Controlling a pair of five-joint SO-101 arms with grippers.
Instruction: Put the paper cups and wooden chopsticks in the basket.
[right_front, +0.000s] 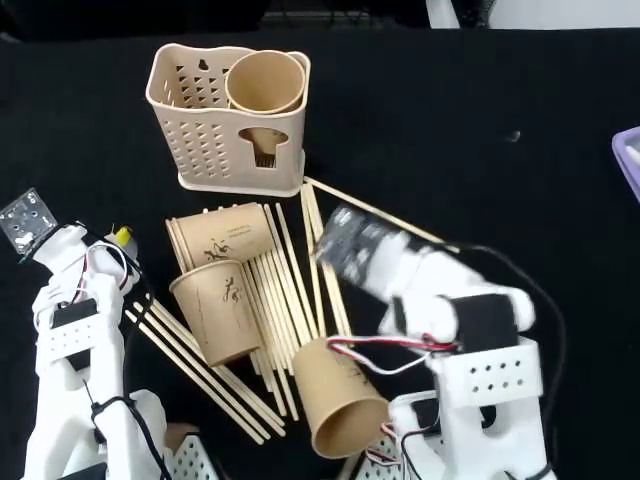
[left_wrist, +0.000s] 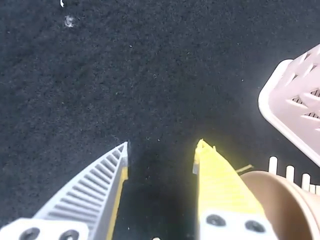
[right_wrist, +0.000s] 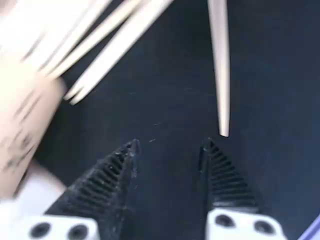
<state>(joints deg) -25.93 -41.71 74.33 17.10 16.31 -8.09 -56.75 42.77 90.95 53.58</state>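
A beige slotted basket (right_front: 215, 135) stands at the back of the black table with one paper cup (right_front: 265, 82) upright inside it. Three more paper cups lie on their sides over a fan of wooden chopsticks (right_front: 275, 300): one (right_front: 225, 235) near the basket, one (right_front: 218, 310) in the middle, one (right_front: 338, 395) at the front. My left gripper (left_wrist: 161, 152) is open over bare cloth left of the pile, with a cup (left_wrist: 287, 200) and the basket (left_wrist: 292, 107) beside it. My right gripper (right_wrist: 170, 147) is open above the cloth, near a lone chopstick (right_wrist: 220, 65).
A purple container edge (right_front: 628, 160) sits at the far right. The white left arm (right_front: 70, 340) rises at the front left and the right arm (right_front: 460, 340) at the front right, close to the front cup.
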